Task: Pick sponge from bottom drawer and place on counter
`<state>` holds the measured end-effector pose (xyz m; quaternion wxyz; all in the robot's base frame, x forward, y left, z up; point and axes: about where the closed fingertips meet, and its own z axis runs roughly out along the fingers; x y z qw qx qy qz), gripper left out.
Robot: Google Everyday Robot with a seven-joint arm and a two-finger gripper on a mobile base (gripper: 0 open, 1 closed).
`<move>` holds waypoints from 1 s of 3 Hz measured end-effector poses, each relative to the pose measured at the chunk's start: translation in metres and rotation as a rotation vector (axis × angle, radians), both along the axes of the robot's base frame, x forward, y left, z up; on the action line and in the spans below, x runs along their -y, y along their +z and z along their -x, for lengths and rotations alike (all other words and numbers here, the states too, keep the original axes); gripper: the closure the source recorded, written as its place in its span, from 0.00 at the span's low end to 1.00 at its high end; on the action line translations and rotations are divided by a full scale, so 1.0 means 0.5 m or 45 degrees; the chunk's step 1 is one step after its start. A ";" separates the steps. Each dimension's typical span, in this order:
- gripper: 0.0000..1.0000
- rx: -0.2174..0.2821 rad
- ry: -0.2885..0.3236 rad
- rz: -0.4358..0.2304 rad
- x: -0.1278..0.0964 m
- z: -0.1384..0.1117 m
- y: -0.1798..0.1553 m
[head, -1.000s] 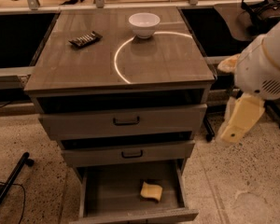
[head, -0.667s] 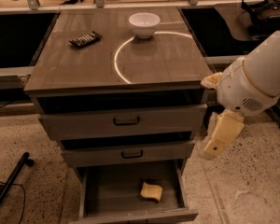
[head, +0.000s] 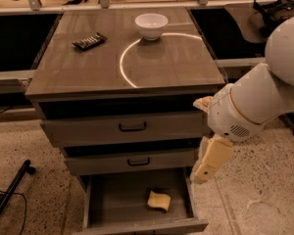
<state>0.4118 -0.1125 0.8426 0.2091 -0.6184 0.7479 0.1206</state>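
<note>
The pale-yellow sponge [head: 159, 200] lies on the floor of the open bottom drawer [head: 115, 199], right of its middle. The counter [head: 166, 65] is the glossy wood-grain cabinet top with a bright light arc. My gripper [head: 206, 163] is a cream-coloured piece hanging below the white arm [head: 255, 102]. It sits to the right of the cabinet, level with the middle drawer. It is above and to the right of the sponge and does not touch it.
A white bowl [head: 151, 25] and a dark flat remote [head: 89, 40] sit on the counter. The two upper drawers [head: 132, 127] with black handles are shut. A black bar [head: 10, 192] lies on the speckled floor at left. Dark furniture [head: 277, 9] stands at back right.
The arm and gripper have moved left and down, from well right of the cabinet to close beside its right side. The sponge and drawers have not moved.
</note>
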 end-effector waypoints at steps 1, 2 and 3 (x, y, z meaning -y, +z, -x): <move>0.00 -0.004 0.009 -0.052 0.009 0.006 -0.070; 0.00 -0.020 0.022 -0.151 0.014 0.021 -0.200; 0.00 -0.014 0.014 -0.191 0.004 0.038 -0.315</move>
